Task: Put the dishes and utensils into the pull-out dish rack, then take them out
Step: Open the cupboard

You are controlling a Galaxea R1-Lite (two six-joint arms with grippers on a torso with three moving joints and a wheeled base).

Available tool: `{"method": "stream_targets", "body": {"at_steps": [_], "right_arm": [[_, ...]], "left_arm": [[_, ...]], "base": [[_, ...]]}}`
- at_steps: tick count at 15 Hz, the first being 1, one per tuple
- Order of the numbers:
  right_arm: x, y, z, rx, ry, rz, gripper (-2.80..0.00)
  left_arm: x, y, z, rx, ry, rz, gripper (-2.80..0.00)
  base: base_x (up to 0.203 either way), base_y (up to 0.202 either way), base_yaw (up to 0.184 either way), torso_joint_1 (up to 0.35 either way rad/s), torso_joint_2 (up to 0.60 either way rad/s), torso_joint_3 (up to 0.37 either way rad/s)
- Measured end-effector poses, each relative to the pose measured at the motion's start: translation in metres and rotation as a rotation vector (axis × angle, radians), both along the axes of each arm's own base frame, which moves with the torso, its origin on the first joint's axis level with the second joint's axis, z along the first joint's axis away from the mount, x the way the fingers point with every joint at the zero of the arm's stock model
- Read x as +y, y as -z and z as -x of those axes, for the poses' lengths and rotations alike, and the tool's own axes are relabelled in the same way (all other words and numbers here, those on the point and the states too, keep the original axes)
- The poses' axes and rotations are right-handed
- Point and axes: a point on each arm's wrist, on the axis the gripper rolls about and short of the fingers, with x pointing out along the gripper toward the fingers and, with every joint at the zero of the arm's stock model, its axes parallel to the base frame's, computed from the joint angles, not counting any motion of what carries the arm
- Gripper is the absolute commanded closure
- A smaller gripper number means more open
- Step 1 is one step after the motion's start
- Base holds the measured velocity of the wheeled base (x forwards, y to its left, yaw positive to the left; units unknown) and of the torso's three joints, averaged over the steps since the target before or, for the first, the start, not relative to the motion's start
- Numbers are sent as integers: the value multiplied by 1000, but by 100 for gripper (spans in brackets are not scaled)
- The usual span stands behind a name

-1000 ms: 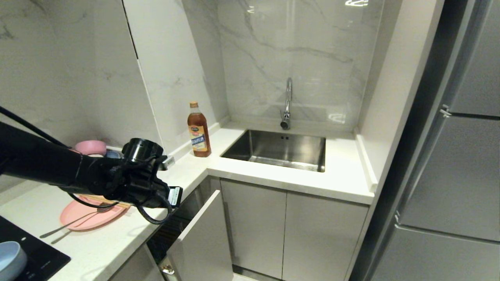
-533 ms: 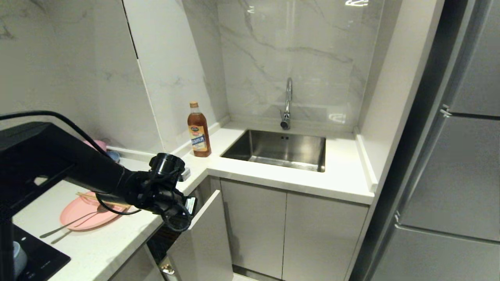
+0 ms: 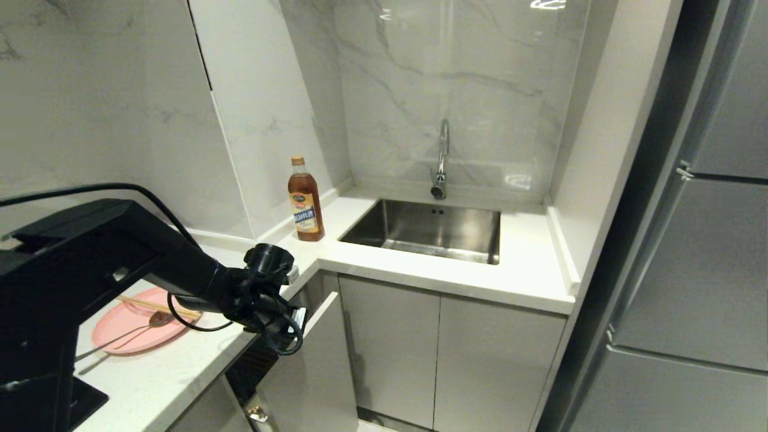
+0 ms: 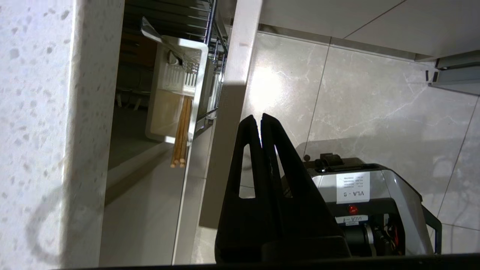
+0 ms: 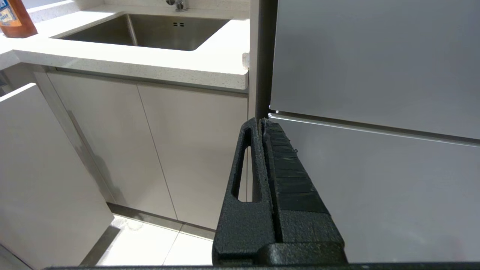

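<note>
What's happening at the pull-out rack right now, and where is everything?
The left end effector is shut and empty, poised over the front panel of the partly open pull-out dish rack. One pair of chopsticks stands in its white utensil cup. The pink plate on the counter holds another pair of chopsticks and a spoon. The right end effector is parked, shut, near the fridge.

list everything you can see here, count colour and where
plate: 1, pale pink, on the countertop left of the rack
chopsticks: 1 pair, light wood, across the plate
spoon and fork: 2, silver, lying on the plate
pull-out dish rack: 1, chrome wire, partly pulled out below the counter
utensil cup: 1, white, in the rack, wooden sticks inside
bottle: 1, amber, beside the sink
sink: 1, steel, corner counter
faucet: 1, chrome, behind sink
left gripper: black, shut, above the rack's front panel
right gripper: black, shut, near the fridge
</note>
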Motion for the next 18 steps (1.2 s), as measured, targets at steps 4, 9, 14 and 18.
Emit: {"method": "stream_targets", "body": {"at_steps": [4,9,14,18], "right_arm": [[0,0,0,0,0,0,0],[0,0,0,0,0,0,0],[0,0,0,0,0,0,0],[0,0,0,0,0,0,0]], "left_arm": [[3,14,-7,25,-10,-3,-280],[4,24,-15,32,-5,-9,-280],[3,34,-20,47,-1,-11,-280],[2,42,-24,59,5,-16,-280]], "base": [[0,0,0,0,0,0],[0,0,0,0,0,0],[0,0,0,0,0,0],[0,0,0,0,0,0]]}}
